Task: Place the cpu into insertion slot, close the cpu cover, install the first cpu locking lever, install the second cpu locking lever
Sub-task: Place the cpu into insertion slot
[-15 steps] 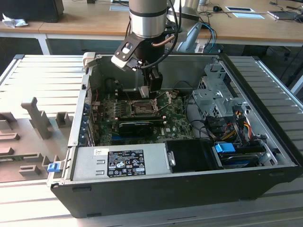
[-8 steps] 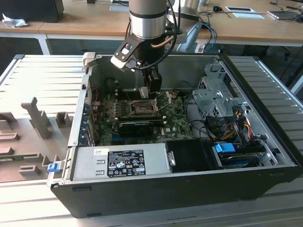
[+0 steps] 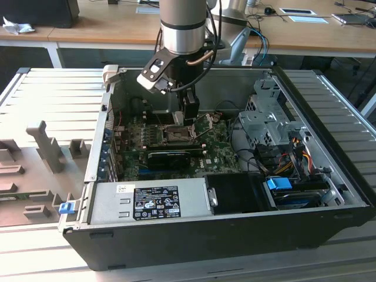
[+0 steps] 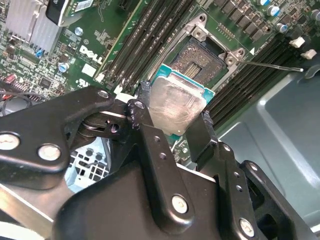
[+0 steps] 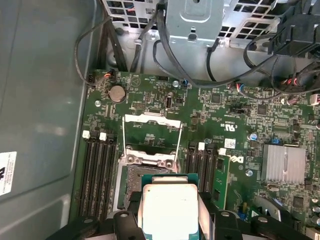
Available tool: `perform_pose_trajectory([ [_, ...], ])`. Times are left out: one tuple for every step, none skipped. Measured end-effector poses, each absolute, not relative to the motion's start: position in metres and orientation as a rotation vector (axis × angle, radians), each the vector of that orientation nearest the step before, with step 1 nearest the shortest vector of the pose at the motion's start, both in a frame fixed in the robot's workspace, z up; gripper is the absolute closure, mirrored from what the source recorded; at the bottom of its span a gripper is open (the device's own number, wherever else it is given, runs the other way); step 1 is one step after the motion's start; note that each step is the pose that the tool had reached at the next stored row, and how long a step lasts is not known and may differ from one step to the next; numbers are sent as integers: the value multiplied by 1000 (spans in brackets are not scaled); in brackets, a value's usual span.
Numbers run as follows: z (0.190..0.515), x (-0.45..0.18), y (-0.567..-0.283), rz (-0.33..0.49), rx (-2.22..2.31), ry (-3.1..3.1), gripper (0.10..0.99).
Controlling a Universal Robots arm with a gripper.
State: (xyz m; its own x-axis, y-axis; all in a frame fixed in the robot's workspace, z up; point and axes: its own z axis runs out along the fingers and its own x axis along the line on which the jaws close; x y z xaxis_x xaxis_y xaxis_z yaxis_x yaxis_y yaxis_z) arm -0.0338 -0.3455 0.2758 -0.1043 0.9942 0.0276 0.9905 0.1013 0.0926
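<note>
Inside the computer case (image 3: pixel 176 235) at the exterior view's middle, the cpu (image 5: pixel 169 207) is clamped by the gripper (image 4: pixel 174 111) over the empty insertion slot (image 4: pixel 197 60), unseated; the cpu cover (image 5: pixel 150 119) is raised.

Ribbed grey table (image 3: pixel 53 88), open computer case (image 3: pixel 205 241), fixtures (image 3: pixel 50 150)

We record: cpu (image 4: pixel 177 110), pale metal face, dull sheen, faintly smeared, green board edge; gripper (image 4: pixel 175 104), black links, smooth semi-gloss, bright metal screws; insertion slot (image 4: pixel 198 60), dark pin bed, silvery metal rim; cpu cover (image 5: pixel 150 118), thin bare silvery metal; motherboard (image 5: pixel 240 125), glossy green lacquer; heatsink (image 5: pixel 283 164), ribbed bright metal; case wall (image 5: pixel 45 100), matt grey sheet metal; power supply (image 3: pixel 114 205), grey metal; its label (image 3: pixel 157 202), printed paper; desk (image 3: pixel 106 26), pale wood
</note>
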Motion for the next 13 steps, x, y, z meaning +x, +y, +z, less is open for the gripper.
perform_pose_trajectory([
  [274, -34, -345, 135, 2084, 2290, 553],
  [271, -34, -345, 134, 2115, 2261, 553],
  [270, -34, -345, 133, 2136, 2240, 553],
  [268, -34, -345, 133, 2157, 2218, 553],
  [267, -34, -345, 132, 2178, 2196, 553],
  [266, -34, -345, 131, 2199, 2174, 553],
  [265, -34, -345, 130, 2216, 2156, 553],
  [265, -34, -345, 130, 2218, 2154, 553],
  [265, -34, -345, 130, 2218, 2154, 553],
  [265, -34, -345, 130, 2218, 2154, 553],
  [265, -34, -345, 131, 2218, 2154, 553],
  [264, -34, -345, 131, 2218, 2154, 553],
  [264, -34, -345, 131, 2218, 2154, 553],
])
